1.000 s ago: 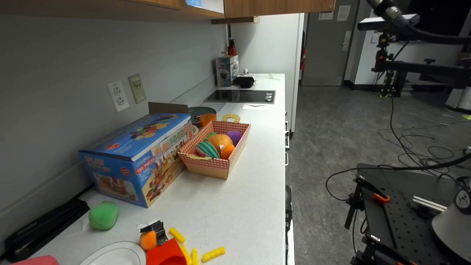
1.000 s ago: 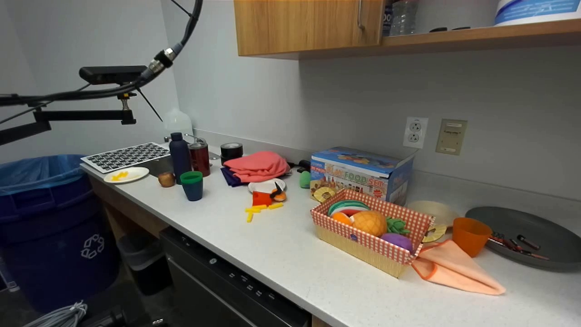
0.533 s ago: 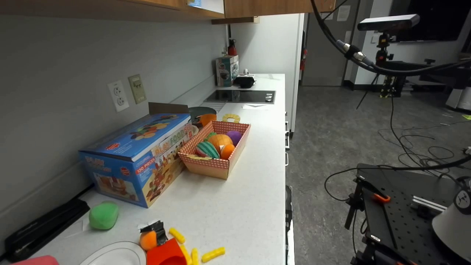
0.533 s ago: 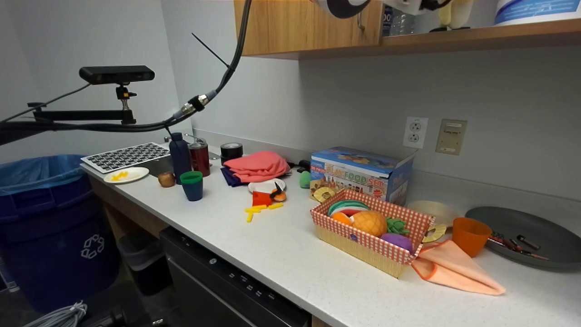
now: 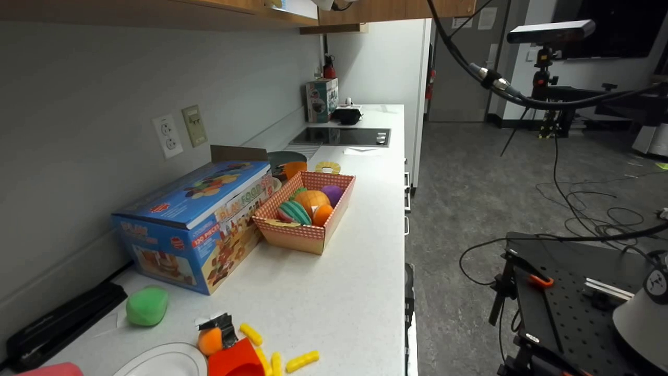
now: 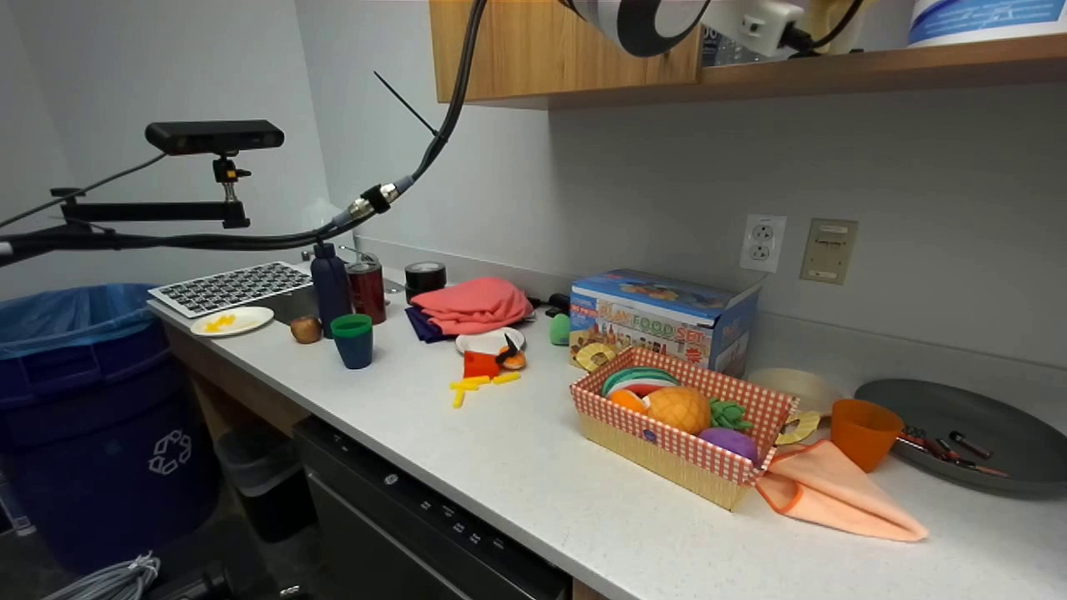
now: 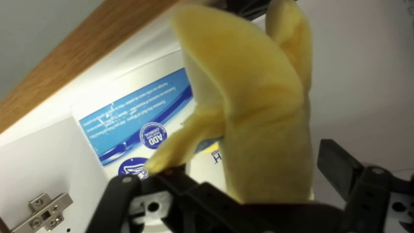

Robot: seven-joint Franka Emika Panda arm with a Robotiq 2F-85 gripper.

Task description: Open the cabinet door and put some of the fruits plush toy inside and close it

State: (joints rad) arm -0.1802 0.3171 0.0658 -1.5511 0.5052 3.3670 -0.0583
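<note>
Pale grey wall (image 6: 650, 183) and wooden wall cabinets (image 6: 500, 54) rise over a long white worktop (image 6: 500, 450). Up at the open cabinet shelf (image 6: 934, 58) the pincer (image 7: 250, 176) is spread wide and grips nothing: a plush banana (image 7: 258, 90) sits between its jaws, with clear space before the pad (image 7: 338, 168) at the wrist view's right, while a peel flap (image 7: 187, 139) reaches to the finger (image 7: 118, 197) opposite; whether those two touch is unclear. Everything turns on how the banana lies straight ahead of the pincer, its long axis running outward much as the fingers do, so backing off along that line should leave it behind, while a sideways drift could snag the flap. In an exterior view it shows above the shelf's front edge, partly behind the arm (image 6: 642, 21); whether its lower end bears on the shelf cannot be told. Beyond it stands a white tub (image 7: 139, 106) with a blue label. Farther out, the cabinet door (image 5: 389, 11) looks swung open, its closing presumably a later step. Down on the worktop, between the front edge and the play food box (image 6: 633, 321) near the wall, a checked basket (image 6: 650, 462) holds a pineapple (image 6: 679, 410), watermelon slice (image 6: 638, 381), orange (image 6: 627, 401) and purple fruit (image 6: 728, 442), candidates for a later trip.
</note>
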